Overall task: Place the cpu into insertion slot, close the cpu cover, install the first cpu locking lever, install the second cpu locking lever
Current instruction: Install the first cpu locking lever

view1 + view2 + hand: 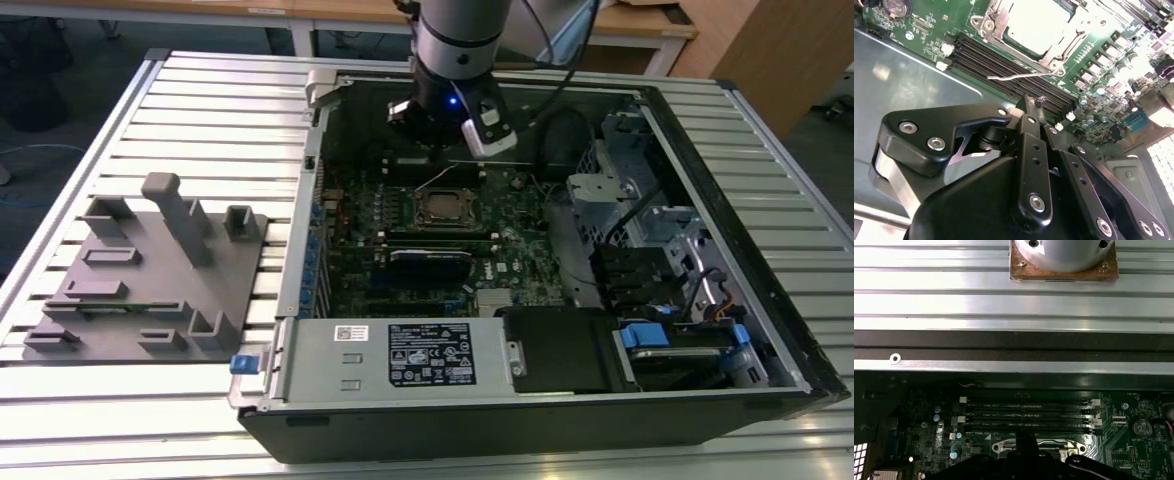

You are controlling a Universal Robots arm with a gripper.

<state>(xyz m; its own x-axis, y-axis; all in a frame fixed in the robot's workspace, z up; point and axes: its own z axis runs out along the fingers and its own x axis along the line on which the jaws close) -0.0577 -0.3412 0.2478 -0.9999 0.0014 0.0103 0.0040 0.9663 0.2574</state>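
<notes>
Pincer [1033,106] closed, one cpu [1036,25], four memory slots [996,62]

My arm [461,30] hangs from the exterior view's top centre, wrist upright, gripper [435,150] pointing straight down, fingers [1028,106] pressed together.

A slatted metal table [214,100] with open computer case [534,425] and grey fixture block [147,300]

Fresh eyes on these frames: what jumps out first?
The open black computer case on the slatted aluminium table, the arm's black gripper poised over its green motherboard. In the second wrist view, the square silver-topped cpu sits inside a silvery metal frame, a thin wire lever beside it. A grey moulded fixture lies at the exterior view's left.
</notes>
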